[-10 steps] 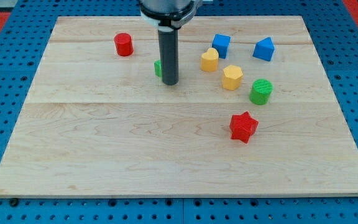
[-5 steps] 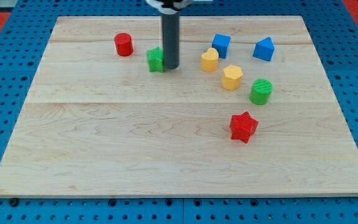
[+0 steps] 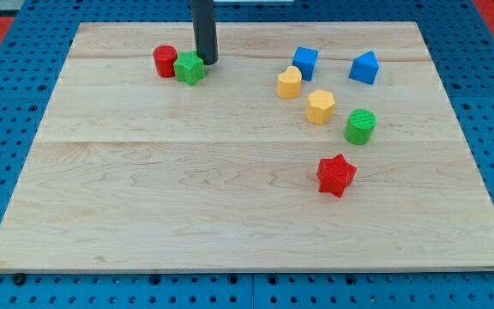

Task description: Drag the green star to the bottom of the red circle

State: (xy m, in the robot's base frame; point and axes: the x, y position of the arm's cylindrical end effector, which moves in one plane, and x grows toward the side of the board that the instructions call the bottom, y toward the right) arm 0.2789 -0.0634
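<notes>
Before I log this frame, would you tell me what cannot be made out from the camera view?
- The arm: cut off by the view's top edge; only the dark rod shows, down to my tip.
- The right edge of the green star: my tip stands close there, but contact cannot be told.
- The star and the red circle: they meet in the view; whether they touch or merely overlap cannot be told.
- The far sides of all blocks face away from the single camera.

No text, label, brand, number or sign can be read anywhere in the camera view (the wooden board (image 3: pixel 230 197), the coloured blocks and the blue pegboard surround (image 3: pixel 7 129) all show plain, unmarked surfaces).
</notes>
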